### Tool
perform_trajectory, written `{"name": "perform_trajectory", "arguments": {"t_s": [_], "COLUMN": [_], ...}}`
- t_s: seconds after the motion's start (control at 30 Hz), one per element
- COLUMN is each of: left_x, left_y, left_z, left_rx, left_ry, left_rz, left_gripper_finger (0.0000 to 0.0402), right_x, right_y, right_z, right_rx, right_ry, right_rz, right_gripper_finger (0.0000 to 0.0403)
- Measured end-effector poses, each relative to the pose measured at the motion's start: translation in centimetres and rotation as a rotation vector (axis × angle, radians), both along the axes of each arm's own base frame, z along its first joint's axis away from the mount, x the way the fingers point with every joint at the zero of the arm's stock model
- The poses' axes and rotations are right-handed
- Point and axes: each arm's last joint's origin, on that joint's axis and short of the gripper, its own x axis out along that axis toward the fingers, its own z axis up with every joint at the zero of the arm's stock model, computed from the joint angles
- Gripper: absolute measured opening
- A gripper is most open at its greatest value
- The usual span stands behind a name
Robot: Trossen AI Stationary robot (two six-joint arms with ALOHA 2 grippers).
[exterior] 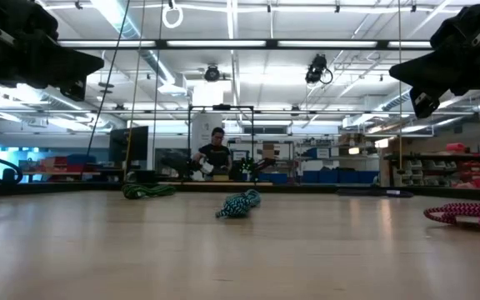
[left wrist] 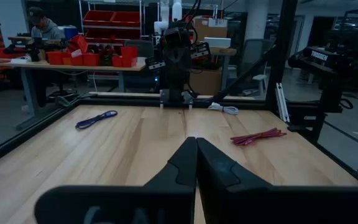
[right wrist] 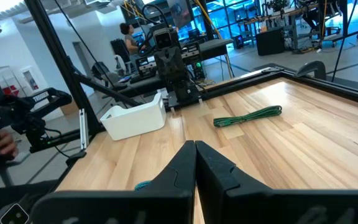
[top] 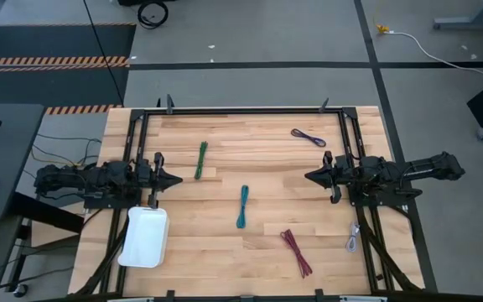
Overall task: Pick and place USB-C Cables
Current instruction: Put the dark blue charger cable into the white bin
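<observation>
You have five cable bundles lying on the pale, planked wooden tabletop (top: pixel 225 252). The green cable (top: pixel 200 159) is a thin straight bundle toward the far left of the middle; the right wrist view shows it as a slim, ropy strand with loose ends. The teal cable (top: pixel 242 206) lies near the centre, a narrow braided bundle that looks knotted and lumpy in the low view. The purple cable (top: pixel 308 137) sits slanted by the far right corner, folded into a flat loop. The dark red cable (top: pixel 296 252) lies toward the near edge, right of centre, a longer bundle with splayed strands. The pale grey cable (top: pixel 353 238) rests at the right edge, beside the black metal frame (top: pixel 250 110) that rims the tabletop.

A white rectangular tray (top: pixel 144 236) with rounded corners and smooth walls sits at the near left, with nothing in it.

The left end effector (top: pixel 177 178) hangs above the left side of the tabletop, its two dark wedge-shaped fingers pressed together and holding nothing. The right end effector (top: pixel 309 175) hangs above the right side, pointing back at it, fingers likewise pressed together and bare. Both are well apart from every cable.

A person (exterior: pixel 216 153) stands at a bench in the room beyond.
</observation>
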Motion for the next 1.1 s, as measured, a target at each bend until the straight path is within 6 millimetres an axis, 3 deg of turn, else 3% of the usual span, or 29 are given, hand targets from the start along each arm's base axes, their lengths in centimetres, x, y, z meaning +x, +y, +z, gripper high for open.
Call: {"name": "perform_trajectory", "arguments": {"t_s": [0.1, 0.37, 0.5, 0.87, 0.97, 1.1], "left_x": [0.0, -0.6, -0.7, -0.6, -0.6, -0.5], "left_y": [0.0, 0.1, 0.1, -0.2, -0.2, -0.1], "left_z": [0.4, 3.0, 3.2, 3.0, 3.0, 2.8], "left_rx": [-0.026, -0.357, -0.368, -0.419, -0.420, -0.262], "left_ry": [-0.042, -0.321, -0.346, -0.300, -0.306, -0.292], "left_rz": [0.001, -0.066, -0.073, -0.182, -0.153, -0.095], "left_gripper_finger": [0.0009, 0.0009, 0.0009, 0.0009, 0.0009, 0.0021], "right_x": [0.0, 0.0, 0.0, 0.0, -0.1, -0.1], "right_y": [0.0, 0.0, 0.0, -0.1, -0.1, -0.1], "right_z": [0.0, 0.0, 0.0, 0.6, 0.8, 1.0], "right_rx": [0.000, 0.000, -0.016, -0.515, -0.543, -0.520], "right_ry": [0.000, -0.001, 0.000, -0.031, -0.058, -0.075], "right_rz": [0.000, 0.000, 0.000, -0.046, -0.056, -0.067], "right_gripper_finger": [0.0014, 0.0014, 0.0014, 0.0014, 0.0014, 0.0014]}}
